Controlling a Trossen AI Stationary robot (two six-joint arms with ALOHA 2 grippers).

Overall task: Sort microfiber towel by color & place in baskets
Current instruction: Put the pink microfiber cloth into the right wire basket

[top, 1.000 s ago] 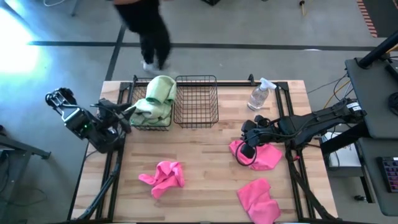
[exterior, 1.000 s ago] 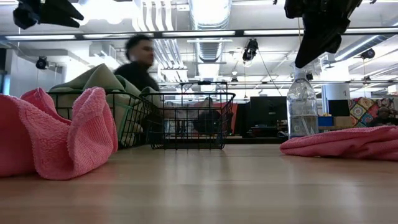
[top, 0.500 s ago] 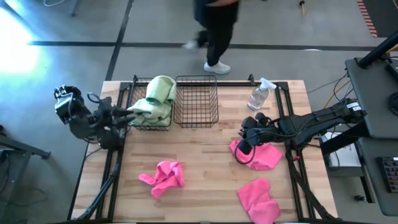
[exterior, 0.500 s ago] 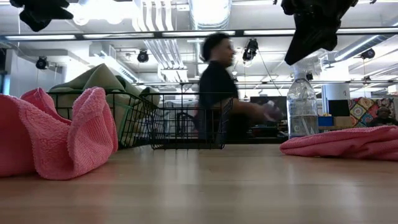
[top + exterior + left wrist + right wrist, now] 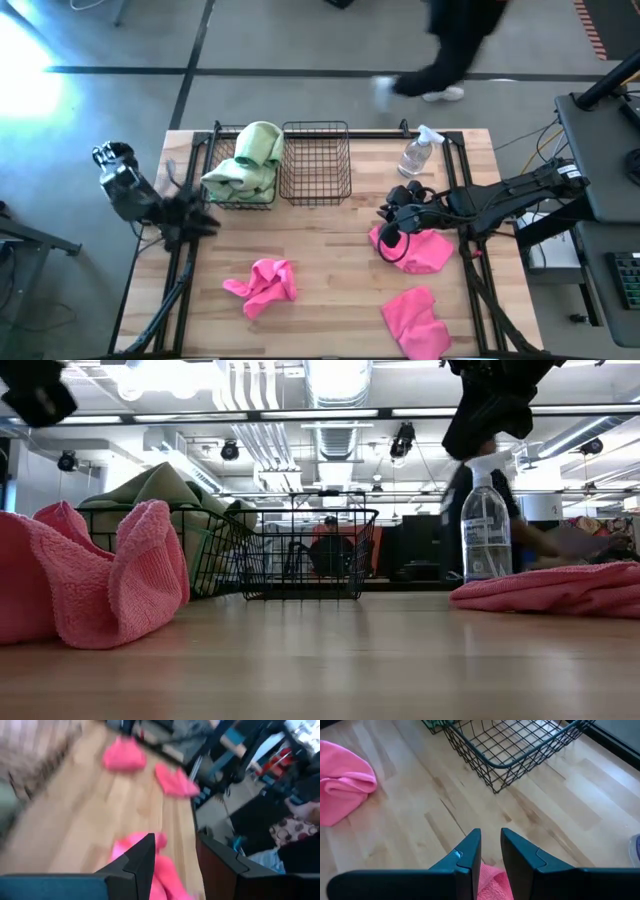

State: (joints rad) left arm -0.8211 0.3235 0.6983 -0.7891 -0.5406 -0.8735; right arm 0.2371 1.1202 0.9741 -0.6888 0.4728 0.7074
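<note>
Three bright pink towels lie crumpled on the table: one near the middle [image 5: 262, 283], one at the near right [image 5: 415, 318], and one [image 5: 418, 250] under my right gripper [image 5: 392, 226]. Light green towels [image 5: 245, 160] are heaped in the left black wire basket [image 5: 212, 150], one draped over its rim. The right basket [image 5: 315, 160] holds nothing. My right gripper [image 5: 490, 847] hovers high above its pink towel [image 5: 492, 882], narrowly open and empty. My left gripper [image 5: 195, 218] is open and empty by the table's left edge, facing the near pink towel [image 5: 160, 865].
A clear spray bottle [image 5: 417, 152] stands upright on the far right of the table, just beyond my right gripper. A person walks past on the floor beyond the far edge [image 5: 455, 50]. Bare wood lies between the baskets and the pink towels.
My left gripper has drawn back from the green towels at the left basket and swung toward the table's near left side, moving fast. My right gripper has drifted slightly toward the baskets. The person has walked from left to right behind the table.
</note>
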